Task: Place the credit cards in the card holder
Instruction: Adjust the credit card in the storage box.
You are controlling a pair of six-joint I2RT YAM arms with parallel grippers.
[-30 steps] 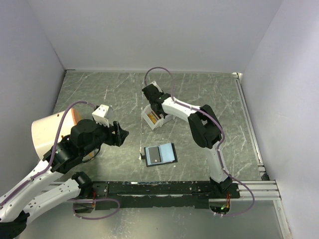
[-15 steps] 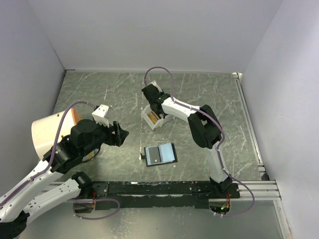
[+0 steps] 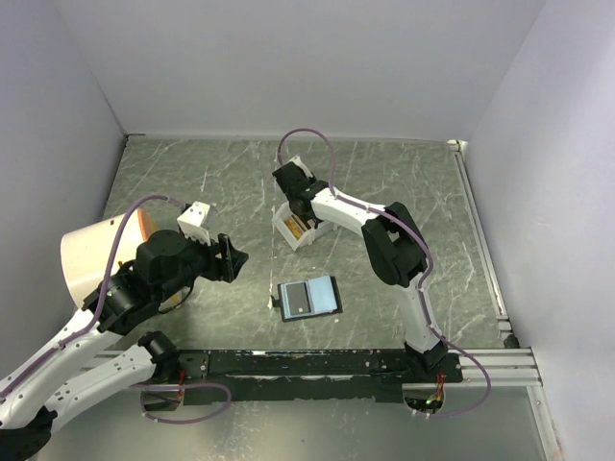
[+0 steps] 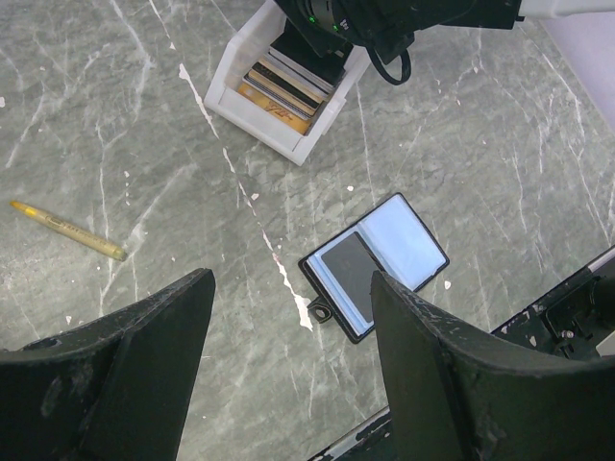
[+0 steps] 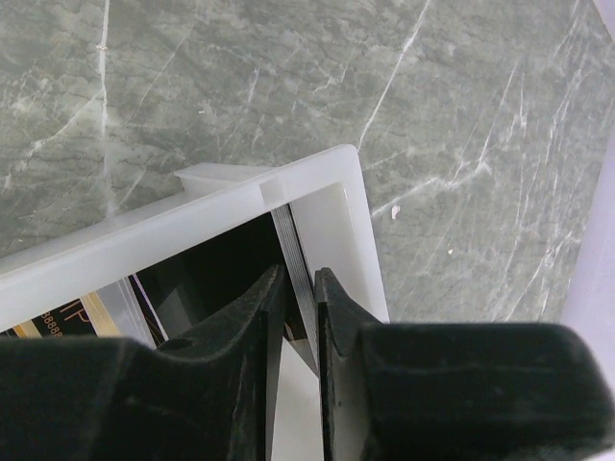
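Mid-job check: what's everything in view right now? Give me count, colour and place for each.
credit cards: small stack, gold-tan and dark, standing in the white box
white box: one, white, mid-table
card holder: one, black edge, pale blue inside, lying open on the table towards the near edge
dark card: one, grey-black, on one half of the card holder
pencil: one, yellow, flat on the table, apart from the box
cylinder: one, beige, at the left edge by the left arm
table: one, grey-green marbled
left gripper: black, open, above the table, holding nothing
right gripper: black, inside the white box, closing on one card's edge
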